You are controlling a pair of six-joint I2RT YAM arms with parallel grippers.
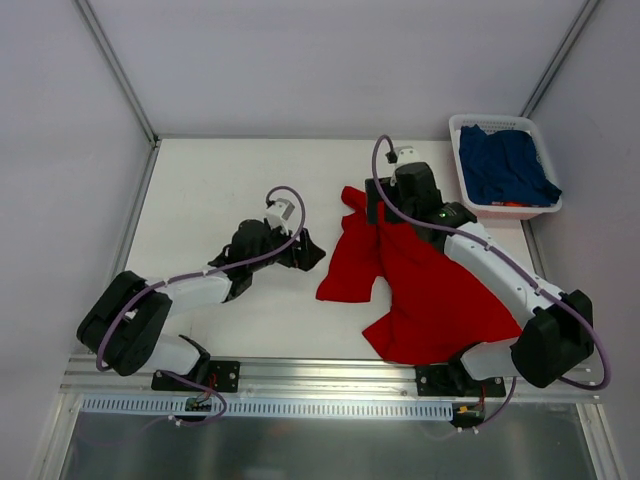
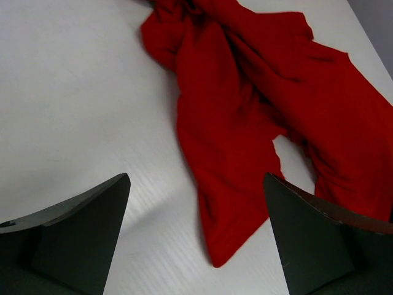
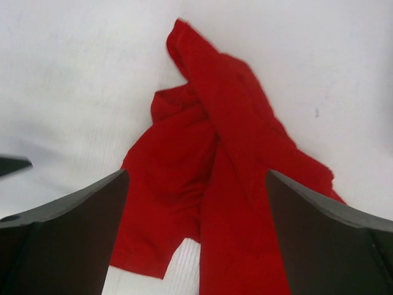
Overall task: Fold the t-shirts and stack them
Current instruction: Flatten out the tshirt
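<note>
Overhead looks down; close wrist views share red t-shirt (image 1: 430, 300).

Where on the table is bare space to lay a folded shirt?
Bare: the table's far left, beyond the left gripper, and the far strip left of the basket. Crowded: the right side, red t-shirt under the right arm.

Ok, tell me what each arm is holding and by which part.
Nothing is held. The left gripper and right gripper both have their jaws wide open, and the red t-shirt lies loose on the table.
</note>
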